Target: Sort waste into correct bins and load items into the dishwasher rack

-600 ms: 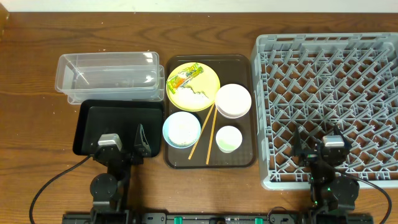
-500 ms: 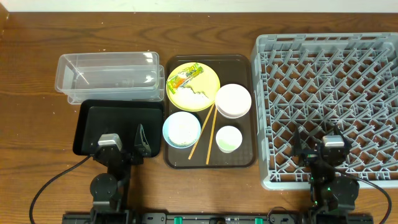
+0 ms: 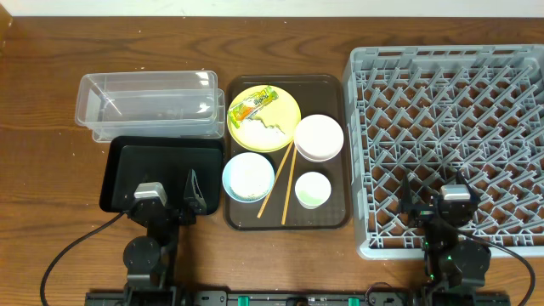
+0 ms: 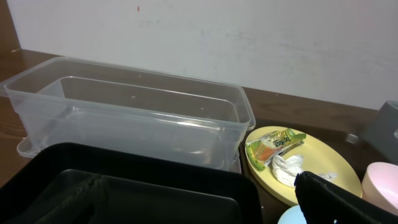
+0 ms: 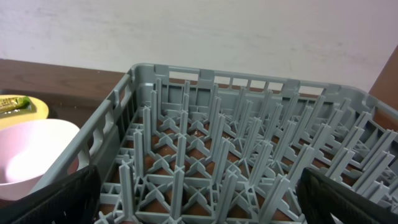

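Observation:
The yellow plate (image 3: 264, 118) on the brown serving tray (image 3: 330, 216) holds the printed snack wrapper (image 3: 253, 105), a white scrap (image 3: 274, 129) and rice bits. The white bowl (image 3: 319, 138), light-blue bowl (image 3: 248, 177), pale cup (image 3: 312, 189) and two chopsticks (image 3: 281, 181) share that tray. The clear tub (image 3: 149, 106) and black tray (image 3: 144, 163) lie at left. The grey rack (image 3: 450, 136) is at right. My left gripper (image 3: 168, 197) is open over the black tray's near edge. My right gripper (image 3: 436, 202) is open over the rack's near edge. The left wrist view shows the wrapper (image 4: 275, 145) and plate (image 4: 323, 172).
Both arm bases and cables sit at the table's front edge. A white wall runs behind the table. In the right wrist view the white bowl (image 5: 31, 163) sits left of the rack wall (image 5: 99, 143).

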